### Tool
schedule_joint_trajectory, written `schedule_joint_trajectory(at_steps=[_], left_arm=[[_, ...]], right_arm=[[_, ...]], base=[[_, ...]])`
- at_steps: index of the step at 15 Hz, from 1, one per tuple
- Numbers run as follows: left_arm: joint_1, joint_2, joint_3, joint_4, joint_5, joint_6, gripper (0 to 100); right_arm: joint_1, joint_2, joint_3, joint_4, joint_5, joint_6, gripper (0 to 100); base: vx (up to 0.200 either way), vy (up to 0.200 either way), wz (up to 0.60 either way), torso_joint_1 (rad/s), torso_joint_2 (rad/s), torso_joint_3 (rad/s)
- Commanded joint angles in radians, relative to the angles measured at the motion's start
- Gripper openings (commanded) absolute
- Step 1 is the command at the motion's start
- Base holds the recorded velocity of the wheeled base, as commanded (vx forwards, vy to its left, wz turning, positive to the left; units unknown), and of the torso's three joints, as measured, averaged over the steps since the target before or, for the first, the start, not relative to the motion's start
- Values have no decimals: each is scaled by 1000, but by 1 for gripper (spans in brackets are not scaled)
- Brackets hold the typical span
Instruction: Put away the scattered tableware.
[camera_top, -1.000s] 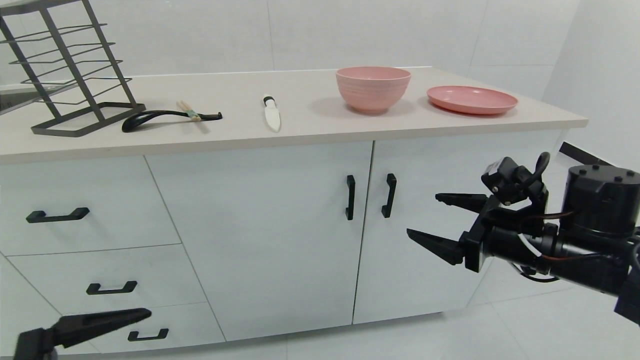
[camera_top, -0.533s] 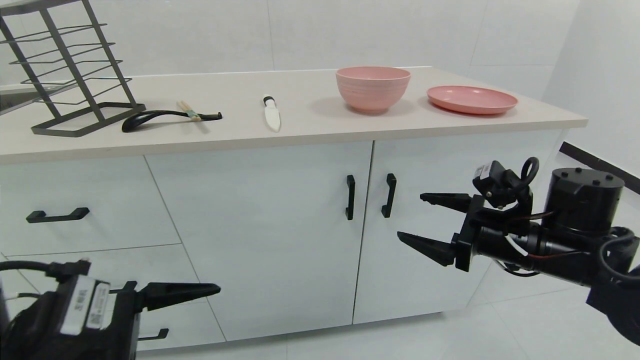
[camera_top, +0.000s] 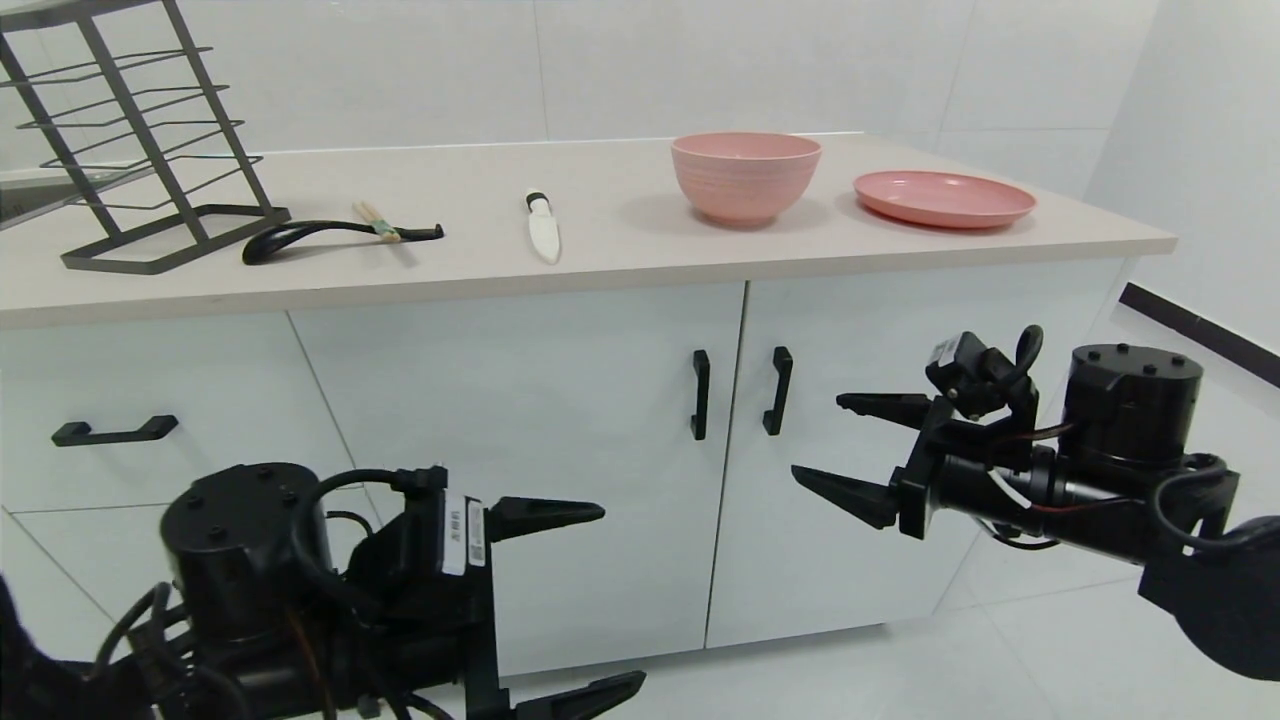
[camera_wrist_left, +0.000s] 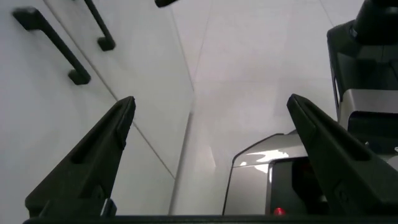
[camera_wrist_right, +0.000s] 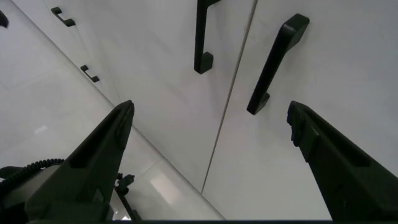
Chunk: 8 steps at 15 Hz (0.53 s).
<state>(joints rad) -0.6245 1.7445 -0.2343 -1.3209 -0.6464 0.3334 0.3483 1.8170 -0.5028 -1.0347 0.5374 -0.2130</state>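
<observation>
On the counter (camera_top: 620, 250) lie a pink bowl (camera_top: 746, 175), a pink plate (camera_top: 944, 198) to its right, a white knife (camera_top: 543, 228), a black ladle (camera_top: 300, 237) and wooden chopsticks (camera_top: 378, 222) crossing it. My left gripper (camera_top: 620, 597) (camera_wrist_left: 211, 99) hangs open and holds nothing, low in front of the cabinet, well below the counter. My right gripper (camera_top: 818, 437) (camera_wrist_right: 209, 106) is open and holds nothing too, at cabinet-door height, pointing toward the two door handles (camera_wrist_right: 277, 62).
A black wire dish rack (camera_top: 140, 150) stands at the counter's left end. Below are white double doors with black handles (camera_top: 700, 394) and drawers with black pulls (camera_top: 115, 431) on the left. Tiled floor lies to the right of the cabinet.
My left arm has swung right from the bottom left corner, in front of the cabinet doors. The right gripper drifted slightly left. Tableware has not moved.
</observation>
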Motion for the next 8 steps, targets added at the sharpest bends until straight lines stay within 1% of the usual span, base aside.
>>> schedule_joint_trajectory(at_steps=[1,2,3,4,5,6,7,8], left_arm=[[-14,92,-33,-3,8,-8,100],[-14,92,-50,-5,14,-20,100],[-15,86,-62,-5,19,-42,100],[-15,70,-65,-3,19,-93,100],[-24,38,-74,12,21,-160,100],[-35,27,-89,28,21,-189,100],[-41,12,-134,66,22,-195,100],[-41,3,-151,83,24,-194,100]], right_arm=[[3,27,1,-8,1,0,100],[5,42,-2,-16,-1,0,100],[5,50,-13,-18,-1,0,100],[5,59,-28,-18,1,0,100],[5,65,-46,-18,1,0,100],[5,70,-56,-18,1,0,100],[3,84,-60,-18,1,1,100],[1,91,-60,-19,1,0,100]], base=[[0,0,0,0,0,0],[0,0,0,0,0,0],[0,0,0,0,0,0],[0,0,0,0,0,0],[0,0,0,0,0,0],[0,0,0,0,0,0],[0,0,0,0,0,0],[0,0,0,0,0,0]])
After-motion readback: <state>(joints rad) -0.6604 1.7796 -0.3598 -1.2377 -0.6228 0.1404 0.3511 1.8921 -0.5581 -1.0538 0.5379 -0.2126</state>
